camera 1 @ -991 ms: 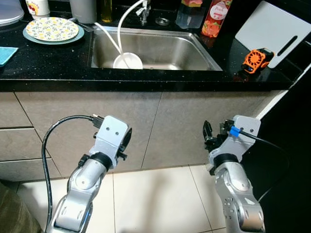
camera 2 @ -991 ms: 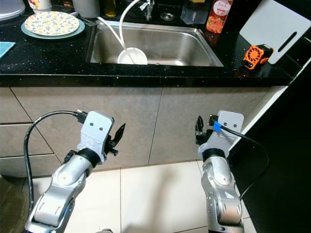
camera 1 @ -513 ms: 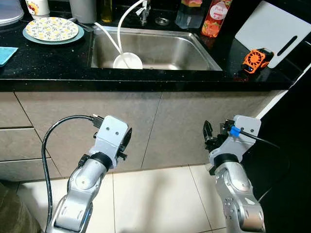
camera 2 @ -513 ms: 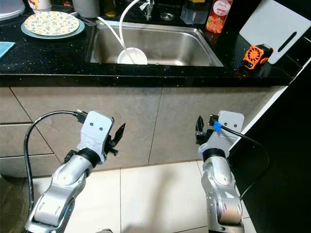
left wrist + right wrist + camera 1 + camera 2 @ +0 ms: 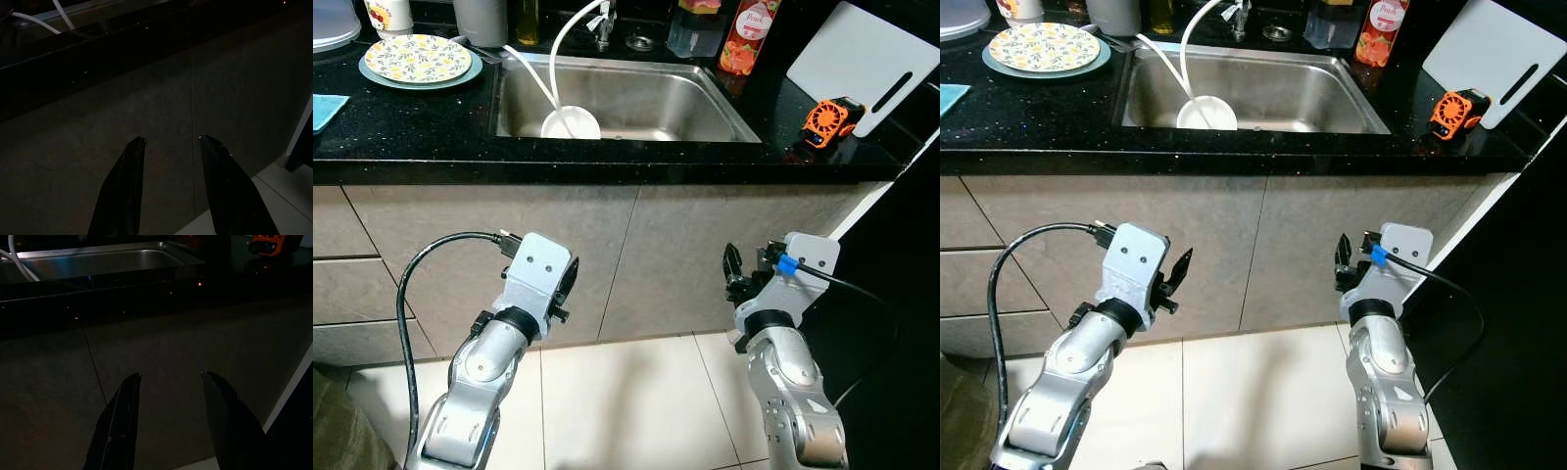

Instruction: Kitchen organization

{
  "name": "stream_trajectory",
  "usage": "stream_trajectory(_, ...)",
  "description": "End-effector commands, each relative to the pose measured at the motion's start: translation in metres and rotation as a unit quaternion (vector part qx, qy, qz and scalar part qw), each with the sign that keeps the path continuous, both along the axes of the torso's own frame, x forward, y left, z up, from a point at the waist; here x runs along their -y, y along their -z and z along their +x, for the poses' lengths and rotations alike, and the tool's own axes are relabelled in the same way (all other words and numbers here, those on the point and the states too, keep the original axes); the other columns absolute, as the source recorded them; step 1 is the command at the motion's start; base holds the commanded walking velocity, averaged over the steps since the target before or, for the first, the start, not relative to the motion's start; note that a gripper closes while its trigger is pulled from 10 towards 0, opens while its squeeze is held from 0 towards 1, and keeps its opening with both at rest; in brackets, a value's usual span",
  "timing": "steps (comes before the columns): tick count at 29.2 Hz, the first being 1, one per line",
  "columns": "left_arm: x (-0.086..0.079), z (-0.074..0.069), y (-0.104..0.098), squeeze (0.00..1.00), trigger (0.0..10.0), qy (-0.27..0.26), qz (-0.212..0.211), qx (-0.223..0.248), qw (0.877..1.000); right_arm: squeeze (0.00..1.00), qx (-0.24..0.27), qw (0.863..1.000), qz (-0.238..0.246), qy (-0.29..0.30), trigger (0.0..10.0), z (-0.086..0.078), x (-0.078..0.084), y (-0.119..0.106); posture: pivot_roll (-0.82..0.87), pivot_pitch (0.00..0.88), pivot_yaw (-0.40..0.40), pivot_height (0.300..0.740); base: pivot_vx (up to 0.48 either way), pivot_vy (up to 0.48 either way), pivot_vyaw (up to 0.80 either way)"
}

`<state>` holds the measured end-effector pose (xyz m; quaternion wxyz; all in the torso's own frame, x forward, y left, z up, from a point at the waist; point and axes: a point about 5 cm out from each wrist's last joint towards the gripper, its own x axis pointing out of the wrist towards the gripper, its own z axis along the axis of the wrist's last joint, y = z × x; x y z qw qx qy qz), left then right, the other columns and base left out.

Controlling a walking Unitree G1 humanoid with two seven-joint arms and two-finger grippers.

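Start of task, by appearance: left gripper (image 5: pixel 168 188) and right gripper (image 5: pixel 168 423), fingers spread and empty, below countertop (image 5: pixel 411 132) front edge; white bowl (image 5: pixel 571 123) in sink (image 5: pixel 656 98), floral plate (image 5: pixel 418 59) at countertop's far-left corner.

Floral plate (image 5: pixel 418 58) sits on a blue plate on the black counter, upper left of frame. White bowl (image 5: pixel 571 123) is down in the steel sink (image 5: pixel 705 103), top middle. Small orange gadget (image 5: pixel 828 121) rests against the white cutting board (image 5: pixel 862 61), upper right.
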<state>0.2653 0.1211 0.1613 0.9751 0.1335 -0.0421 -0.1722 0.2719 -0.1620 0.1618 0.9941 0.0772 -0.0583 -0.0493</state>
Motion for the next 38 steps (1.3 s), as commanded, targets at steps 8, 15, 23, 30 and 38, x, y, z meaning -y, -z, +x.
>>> stream_trajectory(8,0.0035,-0.0011,0.002,0.0,10.0,0.004,-0.007,-0.004,1.0,0.0,-0.008,1.0,-0.003,0.006,10.0,-0.0017,0.0059,0.0024,0.19,0.081,-0.123,0.74,0.0,0.0,0.0)
stream_trajectory(15,0.0031,-0.0014,0.0026,0.0,10.0,0.005,-0.002,-0.003,1.0,0.0,-0.006,1.0,-0.002,0.004,10.0,-0.0007,0.003,0.0022,0.2,0.072,-0.117,0.74,0.0,0.0,0.0)
stream_trajectory(23,0.0026,-0.0013,0.0034,0.0,10.0,0.004,-0.002,-0.004,1.0,0.0,-0.005,1.0,-0.002,0.001,10.0,-0.0004,0.0018,0.0024,0.2,0.064,-0.118,0.74,0.0,0.0,0.0)
stream_trajectory(30,0.0019,-0.0011,0.0038,0.0,10.0,0.002,-0.005,-0.006,1.0,0.0,-0.008,1.0,-0.002,0.005,10.0,-0.0023,0.0045,0.0042,0.2,0.064,-0.118,0.74,0.0,0.0,0.0)
stream_trajectory(38,0.0018,-0.0011,0.0032,0.0,10.0,0.002,-0.003,-0.004,1.0,0.0,-0.005,1.0,-0.002,0.003,10.0,-0.0014,0.0028,0.0028,0.2,0.067,-0.116,0.74,0.0,0.0,0.0)
